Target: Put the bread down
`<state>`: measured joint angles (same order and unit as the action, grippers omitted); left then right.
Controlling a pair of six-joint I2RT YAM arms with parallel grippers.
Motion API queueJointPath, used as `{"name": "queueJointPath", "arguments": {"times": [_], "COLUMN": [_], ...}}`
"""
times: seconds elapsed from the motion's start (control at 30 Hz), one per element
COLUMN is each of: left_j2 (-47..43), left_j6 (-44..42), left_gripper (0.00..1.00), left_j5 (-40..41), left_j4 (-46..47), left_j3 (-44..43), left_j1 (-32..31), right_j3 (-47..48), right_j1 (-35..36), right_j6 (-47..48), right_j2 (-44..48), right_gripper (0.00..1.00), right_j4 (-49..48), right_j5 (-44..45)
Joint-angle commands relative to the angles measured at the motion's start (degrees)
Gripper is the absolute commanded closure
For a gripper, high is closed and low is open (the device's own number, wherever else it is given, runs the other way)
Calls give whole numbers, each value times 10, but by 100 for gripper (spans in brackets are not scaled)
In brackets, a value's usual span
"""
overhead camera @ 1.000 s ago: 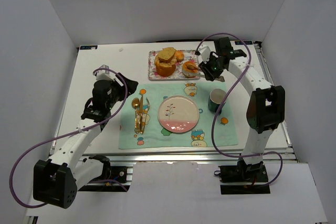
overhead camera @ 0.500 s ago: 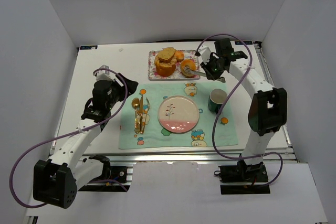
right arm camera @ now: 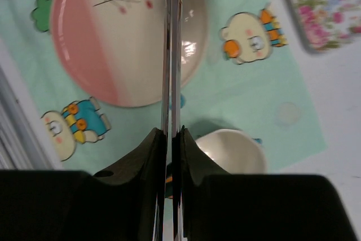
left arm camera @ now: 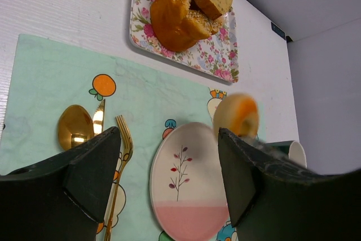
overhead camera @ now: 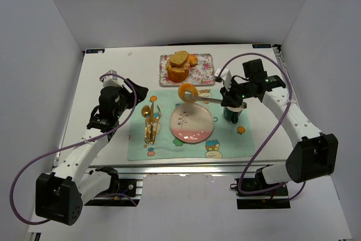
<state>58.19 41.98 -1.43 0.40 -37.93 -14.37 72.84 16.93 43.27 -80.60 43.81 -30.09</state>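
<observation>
Bread (overhead camera: 186,92) is held in tongs (overhead camera: 208,100) pinched narrow by right gripper (overhead camera: 227,99), poised over rim of plate (overhead camera: 194,127) on far-edge side of table (overhead camera: 113,66).

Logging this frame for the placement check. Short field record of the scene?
right pincer: shut on tongs
tongs: gripping a bun
bun: in the air near the plate's far edge, not set down yet
plate: pink and white, bare, on the placemat
tray: far side, holds more bread
left pincer: open, holding nothing
cup: right of the plate
</observation>
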Motion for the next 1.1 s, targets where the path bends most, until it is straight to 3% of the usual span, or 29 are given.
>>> {"name": "queueJointPath", "arguments": {"times": [0.0,0.2,0.43,0.53,1.07], "left_j2": [-14,-11,-21,-26,-21], "left_j6": [-5,-7,-4,-2,-6], "left_gripper": [21,21,21,21,21], "left_j5": [6,6,8,26,24], "left_j4": [0,0,0,-1,-1], "left_j3": [-9,-13,-4,0,-7], "left_j1": [2,2,2,1,2], "right_j3": [-46,-75,-70,-68,7], "right_j1": [17,37,47,47,47], "right_j6": [22,26,26,26,13], "right_j2": [16,11,-6,-10,26], "right_gripper": [94,90,68,64,60], "right_j4": [29,36,36,35,20], "right_j5": [-65,-69,-48,-44,-89]}}
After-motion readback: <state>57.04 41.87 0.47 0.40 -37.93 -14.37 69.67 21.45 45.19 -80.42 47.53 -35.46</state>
